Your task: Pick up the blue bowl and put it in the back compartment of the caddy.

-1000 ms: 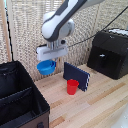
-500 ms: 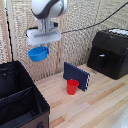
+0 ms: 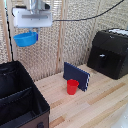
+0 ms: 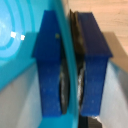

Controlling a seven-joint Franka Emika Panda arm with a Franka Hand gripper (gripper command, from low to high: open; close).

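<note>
Since the earlier frames, the gripper (image 3: pixel 29 31) has carried the blue bowl (image 3: pixel 25 38) higher and toward the exterior view's left, above the caddy (image 3: pixel 20 102); the red cup (image 3: pixel 72 86) stands on the table (image 3: pixel 95 107). Wrist view: blue fingers (image 4: pixel 50 65) pinch the bowl's rim.

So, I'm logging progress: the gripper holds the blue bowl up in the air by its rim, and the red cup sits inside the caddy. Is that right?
Not quite. The gripper does hold the blue bowl aloft by its rim, but the red cup is not inside the caddy; it stands on the wooden table in front of the dark-blue box. The exterior view shows this.
</note>
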